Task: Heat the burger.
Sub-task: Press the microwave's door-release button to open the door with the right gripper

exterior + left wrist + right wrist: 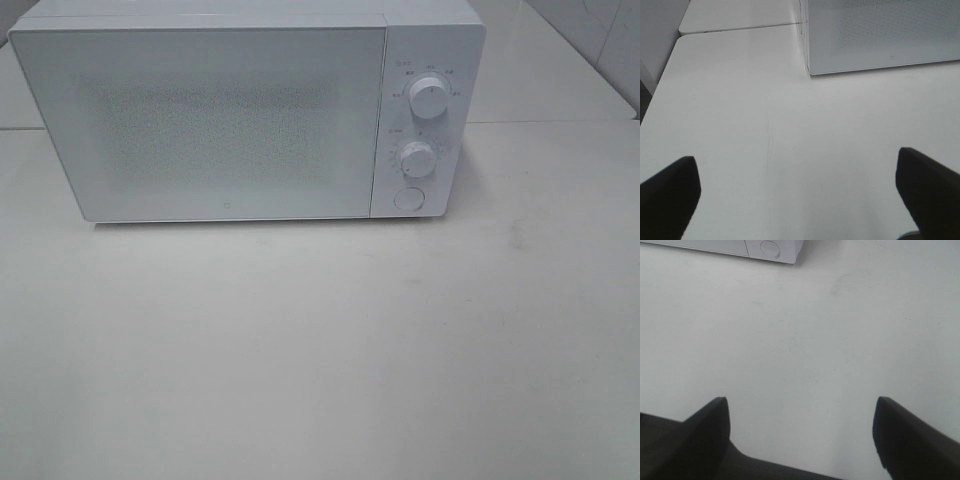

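Note:
The burger is not in any view. A white microwave point(230, 115) stands at the back of the white table with its door shut; two round dials point(428, 100) and a round button point(408, 197) sit on its right panel. Its lower left corner shows in the left wrist view point(880, 35), its button corner in the right wrist view point(771, 248). My left gripper point(797, 187) is open and empty over bare table, in front of and to the left of the microwave. My right gripper point(801, 422) is open and empty over bare table in front of the microwave's right end. Neither arm shows in the exterior view.
The white table point(320, 350) stretches in front of the microwave. A seam between table tops runs behind point(740, 27). The table's left edge shows in the left wrist view point(662, 85). A tiled wall stands at the far right point(600, 40).

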